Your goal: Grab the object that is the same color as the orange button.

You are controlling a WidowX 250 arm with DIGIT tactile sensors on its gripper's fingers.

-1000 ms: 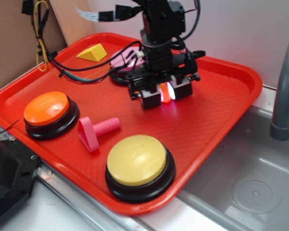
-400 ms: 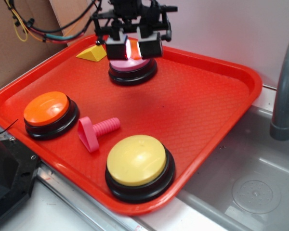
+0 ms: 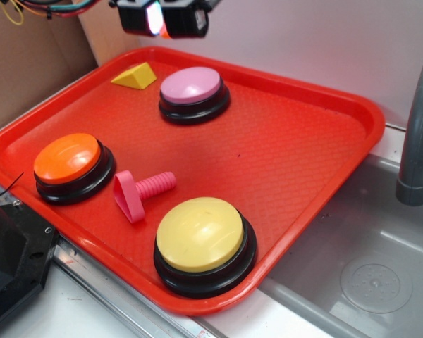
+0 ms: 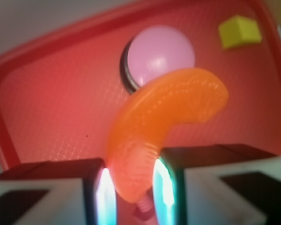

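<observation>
Fingers clenched on the small glossy orange plastic crescent (image 4: 166, 112). The wrist view shows the two pads (image 4: 104, 199) pinching only its lower tip, while most of the curve sticks out free beyond them. The gripper (image 3: 160, 20) hangs high above the middle of the red plastic tray (image 3: 296, 176), with only its fingertips in the exterior view.

Risk, as I judge it: the grip is thin, at one end of a slick curved piece. A jerk or fast swing could pivot the crescent between the pads or pop it out, and it would fall to the tray.

The pink-topped round button (image 3: 194, 93) on its black base sits beyond the gripper, and the yellow wedge (image 3: 135, 76) is near it at the tray's far edge. The orange-topped round button (image 3: 72, 166), pink screw-like peg (image 3: 141, 192) and yellow-topped button (image 3: 203, 243) are at the near side, well apart from the gripper. Nothing blocks the gripper in the air. A grey sink (image 3: 366, 274) lies right of the tray.
</observation>
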